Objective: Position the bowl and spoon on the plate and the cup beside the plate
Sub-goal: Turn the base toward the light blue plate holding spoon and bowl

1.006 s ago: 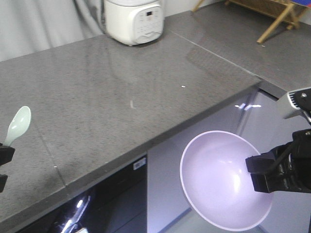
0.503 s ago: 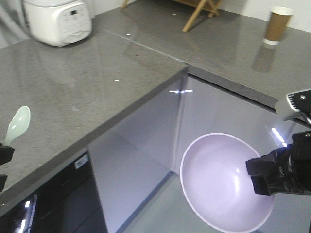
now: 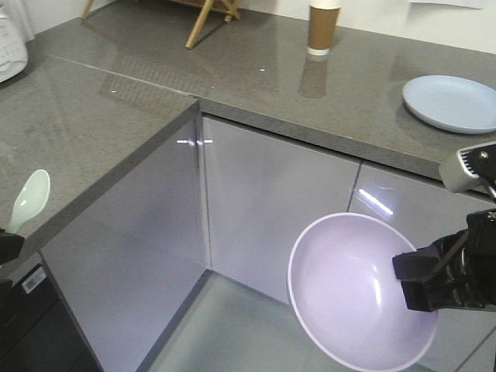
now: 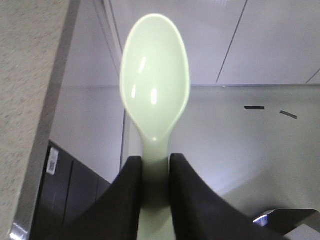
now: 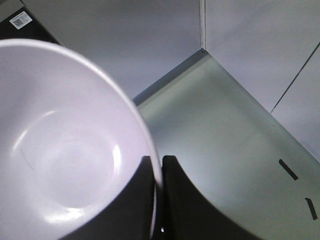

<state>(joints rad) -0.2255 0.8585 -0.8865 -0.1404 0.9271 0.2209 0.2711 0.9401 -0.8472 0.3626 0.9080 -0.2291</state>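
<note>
**Inspector:** State of pincers?

**Assistant:** The right pincer (image 5: 159, 167) is clamped on the rim of the bowl (image 3: 349, 287). The left pincer (image 4: 155, 167) is pinching the spoon (image 4: 155, 85) by its handle. Both are held off the tabletop (image 3: 364, 81).

**Inspector:** Target?

**Assistant:** The plate (image 3: 453, 102) lies far right, beyond the right pincer and nearer that arm. The cup (image 3: 323, 27) stands well apart to its left.

Front view overlooks the counter (image 3: 349, 93) — both close wrist views share floor (image 4: 240, 145).
</note>
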